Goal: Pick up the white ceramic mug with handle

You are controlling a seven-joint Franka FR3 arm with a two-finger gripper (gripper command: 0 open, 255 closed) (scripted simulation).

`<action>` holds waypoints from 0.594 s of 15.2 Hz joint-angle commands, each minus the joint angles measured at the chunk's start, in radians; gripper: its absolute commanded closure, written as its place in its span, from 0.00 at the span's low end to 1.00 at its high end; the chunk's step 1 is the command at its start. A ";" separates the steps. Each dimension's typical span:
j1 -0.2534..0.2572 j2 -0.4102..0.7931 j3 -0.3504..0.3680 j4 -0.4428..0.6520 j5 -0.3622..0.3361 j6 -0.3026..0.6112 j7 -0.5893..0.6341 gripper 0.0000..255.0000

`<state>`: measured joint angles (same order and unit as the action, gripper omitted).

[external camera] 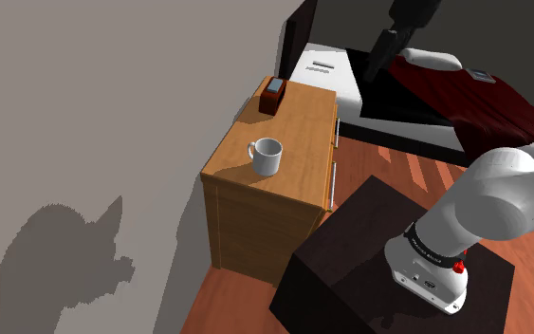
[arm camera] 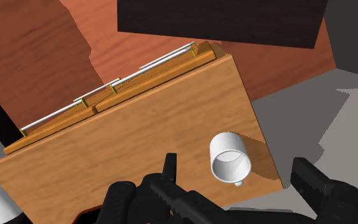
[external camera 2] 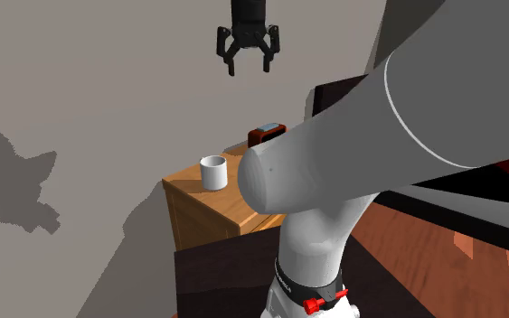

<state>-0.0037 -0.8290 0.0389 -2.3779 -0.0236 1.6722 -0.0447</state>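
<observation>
A white mug (external camera: 267,155) with a small handle stands upright on the wooden nightstand (external camera: 298,128), near the wall-side edge. My black gripper (external camera: 377,59) hangs high above the nightstand, open and empty. In the second exterior view the gripper (external camera 2: 248,65) is well above the mug (external camera 2: 212,173), its fingers spread. From the wrist view I look down on the mug (arm camera: 229,158), far below and seen between my two fingers (arm camera: 170,170); its handle points toward the nightstand's (arm camera: 139,140) edge.
A dark red clock-like box (external camera: 273,95) sits at the far end of the nightstand top. A bed (external camera: 445,95) with a dark red cover lies beyond. The dark stand (external camera: 350,266) is close to the nightstand's drawer side. A grey wall (external camera: 84,114) borders the other side.
</observation>
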 commanded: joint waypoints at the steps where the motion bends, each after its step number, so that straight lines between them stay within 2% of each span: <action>1: 0.000 0.000 0.000 0.000 0.000 0.000 0.000 0.00; 9: -0.002 0.215 0.011 -0.070 0.012 0.251 0.023 0.00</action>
<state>-0.0051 -0.6482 0.0483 -2.4445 -0.0133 1.8882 -0.0245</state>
